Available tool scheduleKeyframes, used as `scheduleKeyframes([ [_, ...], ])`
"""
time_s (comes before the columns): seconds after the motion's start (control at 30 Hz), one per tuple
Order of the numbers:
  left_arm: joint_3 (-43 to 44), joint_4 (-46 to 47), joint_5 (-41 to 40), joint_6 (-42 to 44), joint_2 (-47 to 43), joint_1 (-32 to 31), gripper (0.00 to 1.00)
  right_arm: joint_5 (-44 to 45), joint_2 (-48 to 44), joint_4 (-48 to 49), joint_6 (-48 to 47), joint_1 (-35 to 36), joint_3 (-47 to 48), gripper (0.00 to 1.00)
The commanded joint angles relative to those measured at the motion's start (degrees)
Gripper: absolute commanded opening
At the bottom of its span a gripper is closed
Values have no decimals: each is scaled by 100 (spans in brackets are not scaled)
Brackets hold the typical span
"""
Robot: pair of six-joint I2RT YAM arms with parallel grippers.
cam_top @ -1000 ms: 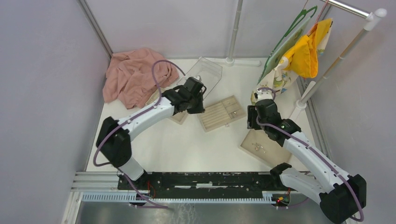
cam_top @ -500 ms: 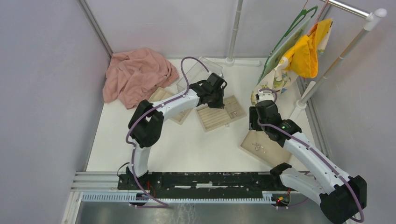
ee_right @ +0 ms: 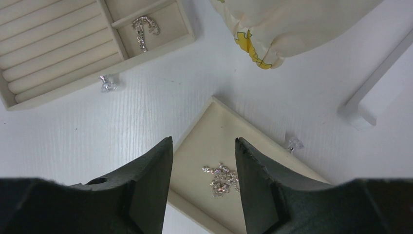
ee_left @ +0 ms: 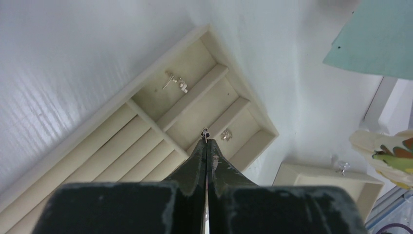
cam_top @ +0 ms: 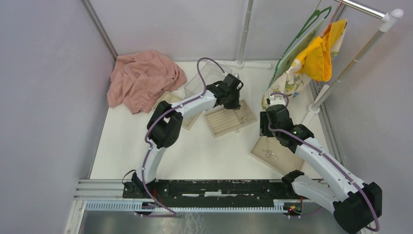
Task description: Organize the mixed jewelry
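my left arm (cam_top: 192,103) stretched far forward, left pincer (ee_left: 205,142) pressed shut, my right arm (cam_top: 316,155) bent, right pincer (ee_right: 203,142) parted

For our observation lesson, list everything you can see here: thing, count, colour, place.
mixed jewelry: one pile, silver, in flat tray; a few pieces in divided tray's compartments
flat tray: one, beige, near right
divided tray: one, beige, centre
third tray: one, beige, partly under left arm
clear box: one, transparent, far centre
cloth: one, pink, far left
hanging clothes: yellow and pale patterned, far right
left gripper: black, shut on tiny silver piece, over divided tray
right gripper: black, open, above flat tray
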Motion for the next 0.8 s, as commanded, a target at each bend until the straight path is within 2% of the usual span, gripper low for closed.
scheduleKeyframes([
  [0.0, 515, 180, -57, 277, 232, -25, 2, 156, 11, 42, 63, 2, 214, 56],
  [0.13, 740, 129, -162, 332, 463, -16, 2, 157, 13, 44, 61, 1, 201, 56],
  [0.47, 995, 149, -1056, 375, 776, -14, 2, 154, -11, 31, 99, 1, 147, 56],
  [0.6, 1192, 116, -1041, 398, 898, -16, 2, 147, 10, 34, 103, -2, 180, 56],
  [0.63, 1234, 114, -1004, 417, 942, -10, 3, 156, 13, 32, 99, -6, 184, 56],
  [0.77, 1328, 41, -1005, 401, 1009, -11, 18, 134, 31, 37, 95, 1, 184, 56],
])
